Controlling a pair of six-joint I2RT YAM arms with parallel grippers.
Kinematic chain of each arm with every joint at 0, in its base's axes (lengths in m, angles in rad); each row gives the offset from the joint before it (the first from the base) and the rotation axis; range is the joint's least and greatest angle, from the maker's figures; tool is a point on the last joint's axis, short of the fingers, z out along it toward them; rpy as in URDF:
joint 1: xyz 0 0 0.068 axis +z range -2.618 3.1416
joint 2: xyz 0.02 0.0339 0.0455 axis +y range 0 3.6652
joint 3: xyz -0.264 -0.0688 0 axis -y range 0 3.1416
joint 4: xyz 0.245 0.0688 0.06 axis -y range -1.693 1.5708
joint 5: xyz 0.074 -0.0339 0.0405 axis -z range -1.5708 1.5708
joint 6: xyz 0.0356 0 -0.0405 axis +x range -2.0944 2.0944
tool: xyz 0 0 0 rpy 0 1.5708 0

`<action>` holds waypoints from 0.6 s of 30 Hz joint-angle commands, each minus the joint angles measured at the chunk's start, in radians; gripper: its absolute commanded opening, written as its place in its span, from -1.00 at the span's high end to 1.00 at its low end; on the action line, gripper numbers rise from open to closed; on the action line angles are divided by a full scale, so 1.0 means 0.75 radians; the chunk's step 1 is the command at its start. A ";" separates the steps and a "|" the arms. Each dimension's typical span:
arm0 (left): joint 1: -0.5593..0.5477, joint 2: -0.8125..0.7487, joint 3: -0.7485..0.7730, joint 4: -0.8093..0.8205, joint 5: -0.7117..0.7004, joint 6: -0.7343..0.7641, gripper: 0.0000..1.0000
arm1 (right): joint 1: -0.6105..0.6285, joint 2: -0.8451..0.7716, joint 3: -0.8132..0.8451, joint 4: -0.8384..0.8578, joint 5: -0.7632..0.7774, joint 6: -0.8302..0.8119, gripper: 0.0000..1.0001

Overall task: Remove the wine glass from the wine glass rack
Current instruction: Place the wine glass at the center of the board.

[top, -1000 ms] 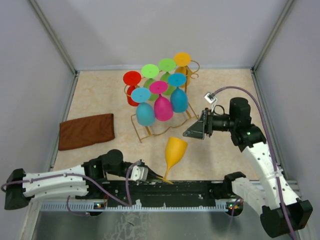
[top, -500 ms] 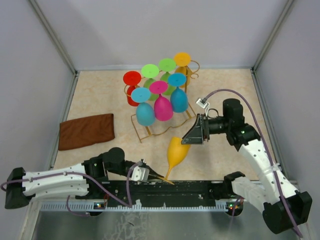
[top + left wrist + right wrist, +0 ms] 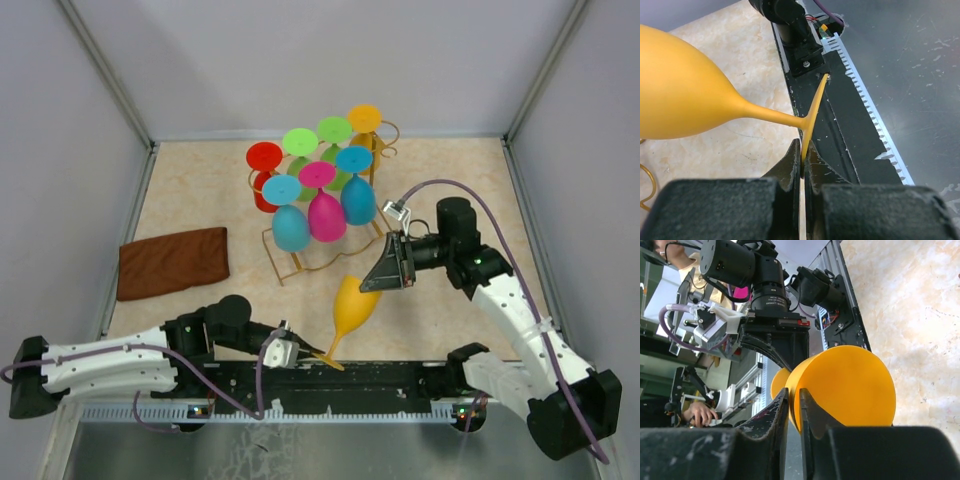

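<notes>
Yellow-orange wine glass (image 3: 355, 300) (image 3: 685, 95) (image 3: 850, 385): off the gold wire wine glass rack (image 3: 281, 278), tilted between both grippers.
Left gripper (image 3: 303, 351) (image 3: 802, 160): clamped on the glass's flat foot, unchanged from a second ago.
Right gripper (image 3: 375, 280) (image 3: 794, 400): fingers pinched together on the bowl's rim; a second ago they stood apart, just beside the rim.
Rack: behind the right gripper, unmoved.

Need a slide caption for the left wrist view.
Left end effector pinching the yellow wine glass by its foot.
</notes>
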 commanded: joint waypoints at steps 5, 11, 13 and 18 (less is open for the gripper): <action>0.018 0.031 0.043 -0.010 -0.103 0.006 1.00 | 0.053 -0.046 0.023 0.019 -0.042 0.024 1.00; 0.018 0.044 0.036 0.013 -0.144 -0.004 0.86 | 0.057 -0.063 0.089 -0.156 0.081 -0.121 1.00; 0.018 0.036 0.031 0.024 -0.138 -0.018 0.75 | 0.058 -0.078 0.106 -0.183 0.145 -0.135 1.00; 0.018 0.029 0.022 0.028 -0.108 -0.052 0.53 | 0.059 -0.106 0.123 -0.194 0.184 -0.129 1.00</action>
